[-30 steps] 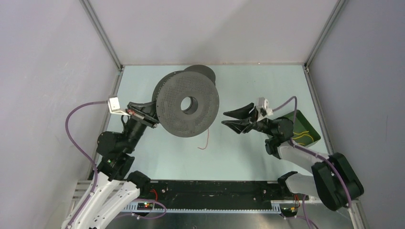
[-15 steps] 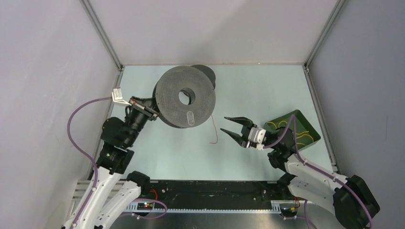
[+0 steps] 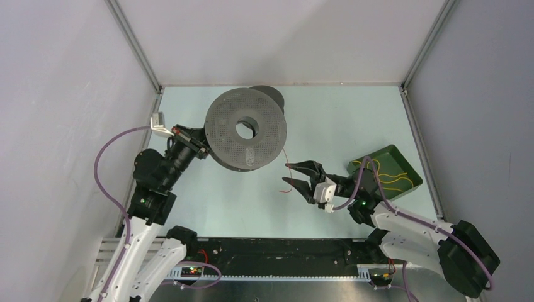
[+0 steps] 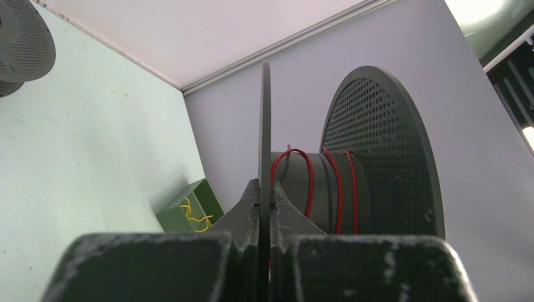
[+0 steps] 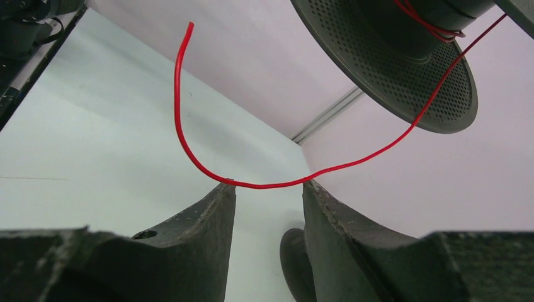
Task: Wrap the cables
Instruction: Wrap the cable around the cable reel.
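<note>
Above the middle of the table, a loose tail of the red cable (image 3: 283, 156) hung from the dark grey spool (image 3: 245, 137) and crossed the tips of the right gripper (image 3: 291, 174), whose jaws stood part open with nothing pinched. The left gripper (image 3: 201, 146) was clamped tight on one flange of the spool, holding it flat off the table toward the far left corner; its wrist view showed three red turns on the hub. The tail ran from the spool's rim down toward the near edge, so its long axis lay across the right gripper's gap and the right arm was plainly the nearer; those jaws had to turn before closing could take it. The yellow cable (image 3: 393, 180) lay bunched in the green bin (image 3: 371, 155) near the right edge, partly behind the right arm's purple hose (image 3: 352, 182). A second spool (image 3: 267, 93) sat at the far edge, mostly hidden behind the held one. Whether the red cable rested on the fingertips or merely passed over them could not be settled, and the hub's far side was out of sight
</note>
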